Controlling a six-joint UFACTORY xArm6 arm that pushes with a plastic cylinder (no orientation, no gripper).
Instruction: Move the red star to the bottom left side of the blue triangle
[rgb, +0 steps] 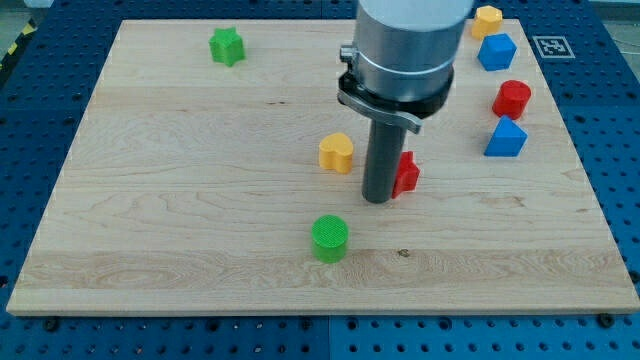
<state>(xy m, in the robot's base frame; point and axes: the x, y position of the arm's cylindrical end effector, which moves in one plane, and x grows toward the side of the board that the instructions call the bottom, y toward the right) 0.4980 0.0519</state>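
You have no jaws, only my tip (377, 200), touching the left of the red star (406, 174) mid-counter (180, 200); the pushing step seems underway, so steer rightward, stopping below-left of the blue triangle (505, 138).

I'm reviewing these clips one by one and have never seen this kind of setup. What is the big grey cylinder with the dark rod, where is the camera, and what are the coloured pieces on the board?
The grey cylinder is the end of a robot arm. It has no hand, so nothing is held: the dark rod's lower end, my tip, just pushes blocks across the wooden board. There is one camera, looking down at an angle.

My tip sits against the red star, on its left in the view. Nearby are a yellow heart-like block and a green cylinder. A green star lies at the view's top left. At the view's right: a yellow block, a blue block, a red cylinder and the blue triangle.
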